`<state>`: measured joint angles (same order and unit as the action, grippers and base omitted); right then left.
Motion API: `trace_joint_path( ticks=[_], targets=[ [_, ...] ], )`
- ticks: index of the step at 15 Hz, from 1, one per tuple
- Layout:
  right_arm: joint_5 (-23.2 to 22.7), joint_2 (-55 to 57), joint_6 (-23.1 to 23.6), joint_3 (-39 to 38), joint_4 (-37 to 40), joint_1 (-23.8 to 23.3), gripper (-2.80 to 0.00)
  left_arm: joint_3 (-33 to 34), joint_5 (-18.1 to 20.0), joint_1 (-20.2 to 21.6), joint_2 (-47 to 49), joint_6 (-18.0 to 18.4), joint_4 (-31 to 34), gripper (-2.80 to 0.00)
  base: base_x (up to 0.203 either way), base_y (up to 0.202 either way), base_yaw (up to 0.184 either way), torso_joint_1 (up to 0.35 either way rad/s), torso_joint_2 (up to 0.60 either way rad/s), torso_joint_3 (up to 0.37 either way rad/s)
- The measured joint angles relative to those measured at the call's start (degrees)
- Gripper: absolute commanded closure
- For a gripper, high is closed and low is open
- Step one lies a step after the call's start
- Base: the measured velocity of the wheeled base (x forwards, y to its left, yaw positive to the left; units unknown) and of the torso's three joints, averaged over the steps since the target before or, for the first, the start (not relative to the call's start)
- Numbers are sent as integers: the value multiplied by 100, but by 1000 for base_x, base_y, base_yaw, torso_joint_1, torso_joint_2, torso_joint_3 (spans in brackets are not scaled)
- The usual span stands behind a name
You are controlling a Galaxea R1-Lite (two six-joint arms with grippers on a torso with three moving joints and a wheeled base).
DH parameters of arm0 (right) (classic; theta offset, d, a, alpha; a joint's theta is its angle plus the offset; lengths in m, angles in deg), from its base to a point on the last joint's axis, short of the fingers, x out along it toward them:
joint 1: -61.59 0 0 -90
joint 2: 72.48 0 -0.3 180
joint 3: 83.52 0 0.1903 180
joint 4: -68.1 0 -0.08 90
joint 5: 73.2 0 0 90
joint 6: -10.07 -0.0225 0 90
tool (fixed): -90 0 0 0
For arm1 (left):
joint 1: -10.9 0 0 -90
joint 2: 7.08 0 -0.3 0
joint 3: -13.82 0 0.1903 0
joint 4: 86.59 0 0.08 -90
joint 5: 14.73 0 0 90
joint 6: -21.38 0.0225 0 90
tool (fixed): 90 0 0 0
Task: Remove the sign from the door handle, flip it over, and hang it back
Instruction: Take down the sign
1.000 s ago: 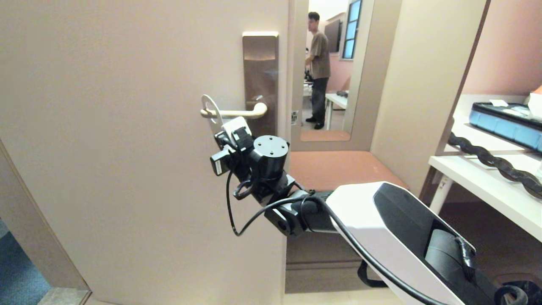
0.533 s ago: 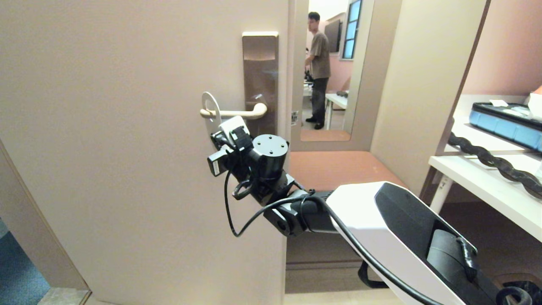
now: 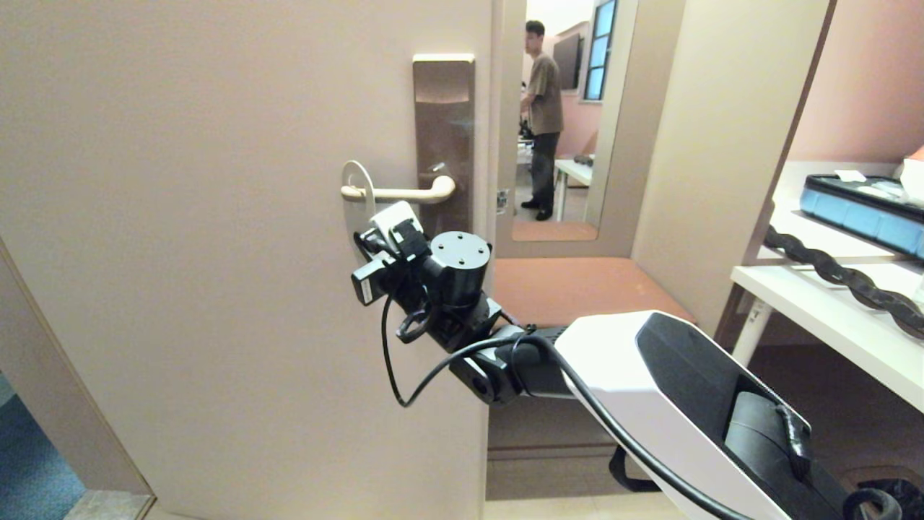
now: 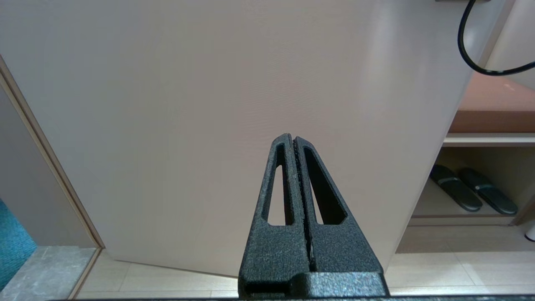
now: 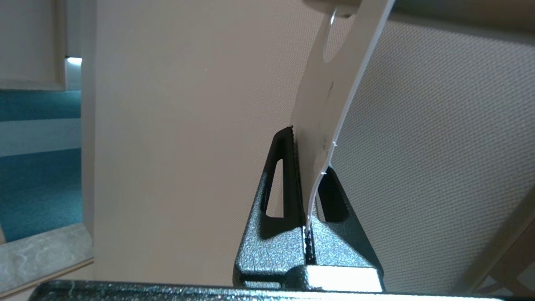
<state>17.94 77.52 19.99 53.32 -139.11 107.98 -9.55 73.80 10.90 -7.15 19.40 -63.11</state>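
At the door handle (image 3: 397, 193): we see the sign (image 3: 355, 189) looped on it.
Right claw (image 5: 307, 167): clamped on the sign's lower end.
Left claw (image 4: 295, 144): closed, empty, parked.
Progress: we cannot judge whether flipped.

You see mostly beige and brown.
White sign (image 3: 356, 189), beige door handle (image 3: 401, 193), brown lock plate (image 3: 444, 115), plain beige door (image 3: 216, 217), black right gripper (image 5: 301, 167).

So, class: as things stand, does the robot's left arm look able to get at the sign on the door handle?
Probably not without moving. The left gripper is shut and faces bare door low down, while the right gripper already pinches the sign, which hangs on the door handle.
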Motion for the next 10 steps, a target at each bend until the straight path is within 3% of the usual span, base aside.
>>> trace_joint_path(
  ticks=[10],
  targets=[
    [-122, 48, 0, 4, -9, 61, 0, 0, 2, 0, 0, 0, -1, 0, 0, 0, 0, 0, 0, 0]
  ],
)
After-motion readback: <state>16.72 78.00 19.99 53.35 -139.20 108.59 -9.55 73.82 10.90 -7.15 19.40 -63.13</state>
